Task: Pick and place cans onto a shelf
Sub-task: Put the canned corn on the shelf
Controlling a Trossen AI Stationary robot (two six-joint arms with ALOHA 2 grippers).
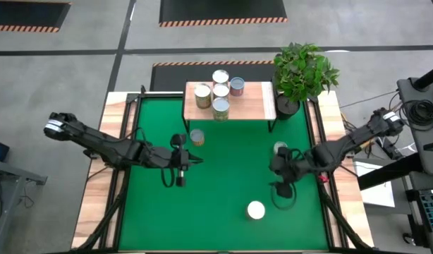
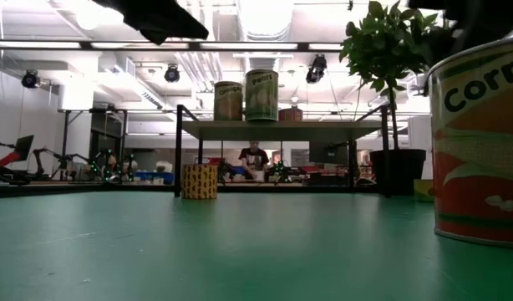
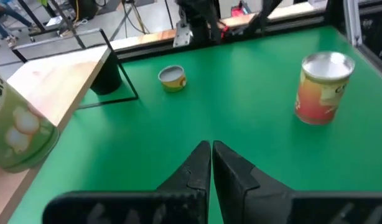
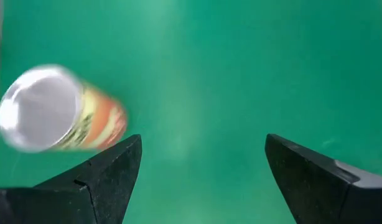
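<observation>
The shelf (image 1: 255, 106), a light-wood board on black legs, stands at the far edge of the green mat and carries several cans (image 1: 221, 92). Three cans stand on the mat: a yellow one (image 1: 197, 137) by the shelf's left front leg, a short one (image 1: 280, 148) near its right front leg, and a corn can (image 1: 256, 210) toward the near edge. My left gripper (image 1: 195, 159) hovers shut over the mat's left middle, its tips (image 3: 211, 149) pointing right. My right gripper (image 1: 281, 185) is open above the mat; the corn can (image 4: 54, 109) lies beyond one finger.
A potted plant (image 1: 305, 70) stands at the shelf's right end. In the low view the corn can (image 2: 482, 142) fills the right side and the yellow can (image 2: 200, 181) stands under the shelf (image 2: 273, 128). A person (image 2: 254, 157) shows far behind the table.
</observation>
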